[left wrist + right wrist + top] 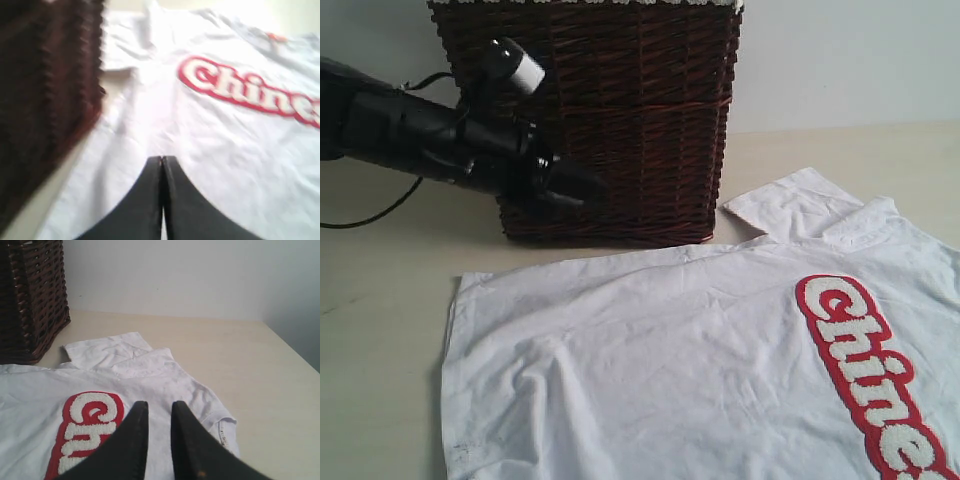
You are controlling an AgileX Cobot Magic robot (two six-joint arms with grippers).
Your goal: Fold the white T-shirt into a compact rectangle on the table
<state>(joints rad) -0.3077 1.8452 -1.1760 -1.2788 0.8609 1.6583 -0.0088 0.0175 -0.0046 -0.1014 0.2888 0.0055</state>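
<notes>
The white T-shirt (670, 350) lies spread flat on the beige table (380, 330), with its red-outlined lettering (865, 360) facing up and one sleeve (790, 205) lying beside the basket. My left gripper (590, 185) hangs in the air in front of the basket, above the shirt's far edge. In the left wrist view the left gripper (162, 160) is shut with nothing in it, over the white T-shirt (225, 140), and the orange neck tag (275, 36) shows. My right gripper (159, 407) is open and empty over the white T-shirt (150, 375) near its lettering (87, 425). It is out of the exterior view.
A dark wicker basket (620, 110) with a white lace-trimmed lining stands on the table just behind the shirt, close to the left arm. The wicker basket (30, 295) also shows in the right wrist view. Bare table (240, 365) runs to an edge beside the shirt. A pale wall stands behind.
</notes>
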